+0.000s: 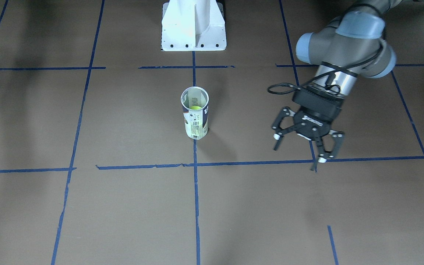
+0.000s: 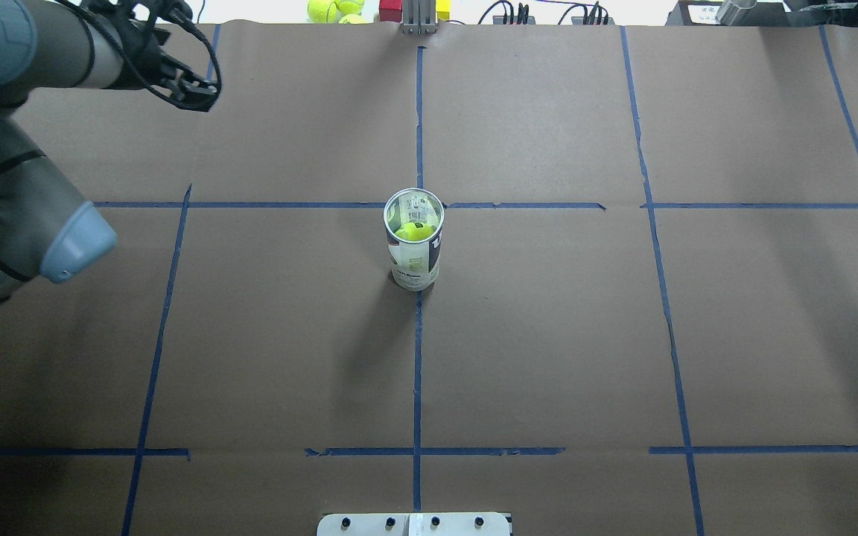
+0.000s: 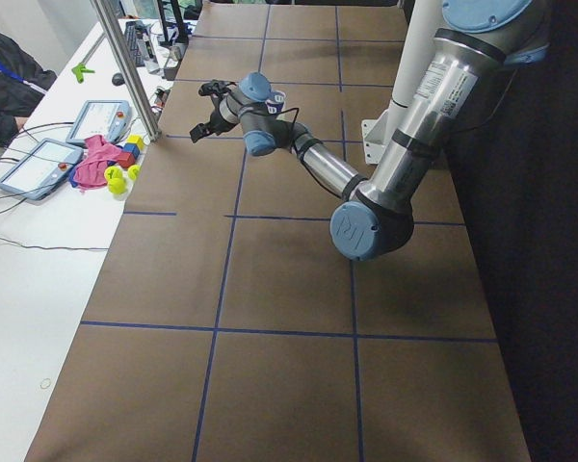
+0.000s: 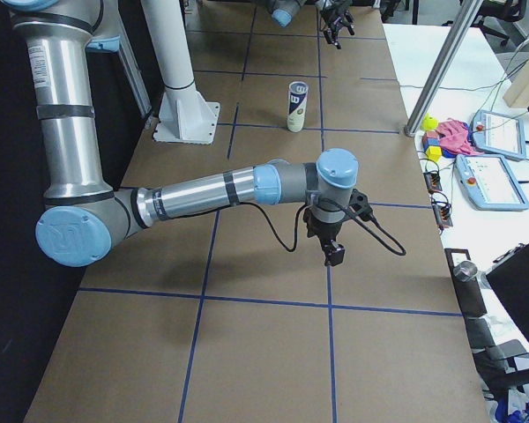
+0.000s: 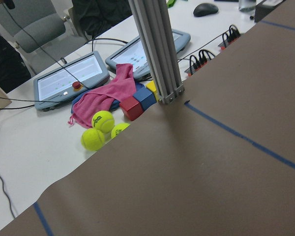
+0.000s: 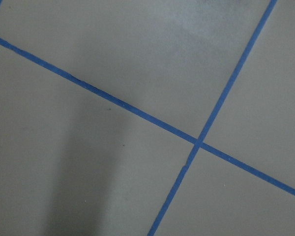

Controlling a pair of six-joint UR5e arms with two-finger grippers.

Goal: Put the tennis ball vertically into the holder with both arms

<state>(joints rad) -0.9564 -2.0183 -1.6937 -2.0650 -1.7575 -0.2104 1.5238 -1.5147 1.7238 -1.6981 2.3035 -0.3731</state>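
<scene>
- The tube (image 2: 415,257) stands upright mid-worktop (image 2: 548,335), its mouth open, with a tennis ball (image 2: 414,231) inside.
- The left pincer (image 1: 299,150) is spread wide, holds nothing and is well apart from the tube.
- The right pincer (image 4: 333,245) hangs over bare worktop; it is wide open.

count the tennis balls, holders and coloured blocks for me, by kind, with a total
tennis balls: 4 (one inside the holder, three loose past the table's edge)
holder: 1
coloured blocks: 3 (red, blue, yellow)
total: 8
</scene>
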